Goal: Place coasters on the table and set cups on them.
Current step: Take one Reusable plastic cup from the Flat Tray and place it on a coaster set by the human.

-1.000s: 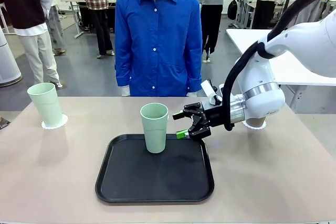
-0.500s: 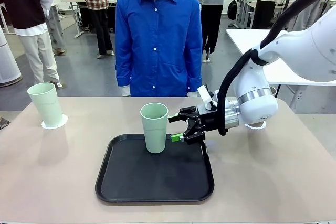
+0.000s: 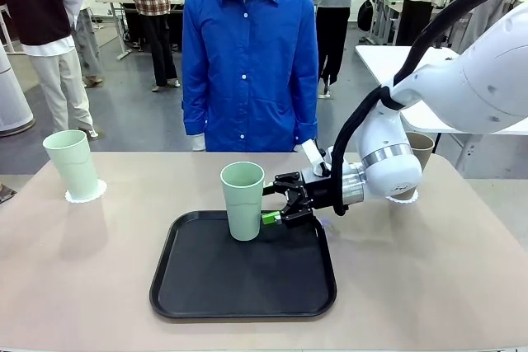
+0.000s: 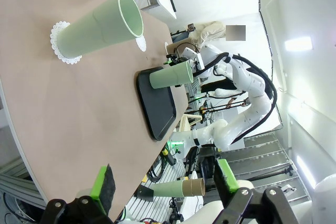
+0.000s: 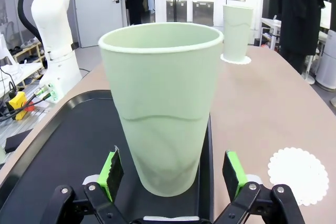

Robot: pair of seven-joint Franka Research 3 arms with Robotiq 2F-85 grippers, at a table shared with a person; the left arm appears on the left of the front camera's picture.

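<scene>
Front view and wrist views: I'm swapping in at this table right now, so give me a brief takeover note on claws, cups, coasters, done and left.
Right claw: open, pads either side of the mint cup on the tray, not gripping.
Left claw: open, holding nothing, off the table's edge.
Done: second mint cup stands on its coaster far left; brown cup on a coaster far right, partly hidden by the arm.
Left: a bare coaster lies on the table beside the tray; the tray cup goes on it.
</scene>
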